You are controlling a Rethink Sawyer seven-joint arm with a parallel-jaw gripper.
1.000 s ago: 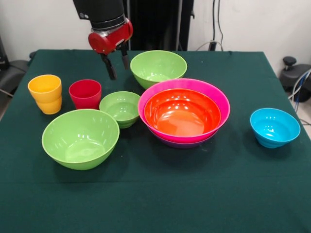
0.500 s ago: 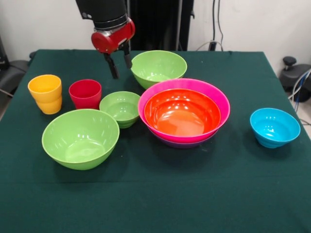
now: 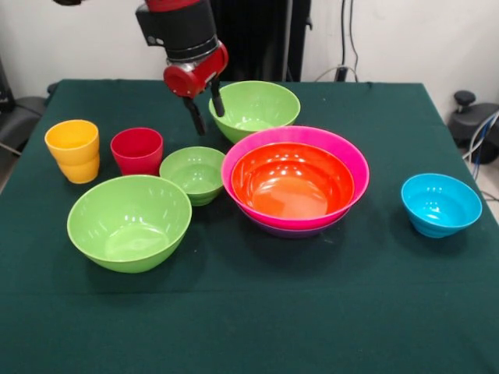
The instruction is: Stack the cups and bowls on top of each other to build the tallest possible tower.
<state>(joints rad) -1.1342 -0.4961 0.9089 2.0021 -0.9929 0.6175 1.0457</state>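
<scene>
the gripper [image 3: 208, 115] is seen at the upper left of centre, hanging from the red and black arm [image 3: 184, 35], its two dark fingers [image 3: 197, 118] held apart with nothing between them. its tips are placed just beside the left rim of the far large green bowl [image 3: 254, 108]. below it the small green bowl [image 3: 193, 174] is found, with the red cup [image 3: 137, 150] and yellow cup [image 3: 73, 149] to the left. at lower left the near large green bowl [image 3: 129, 221] is set. at centre the orange bowl [image 3: 291, 181] is nested in the pink bowl [image 3: 343, 152], over a purple bowl [image 3: 296, 231] barely shown. the blue bowl [image 3: 440, 204] is kept well apart at right on the green table [image 3: 312, 312].
</scene>
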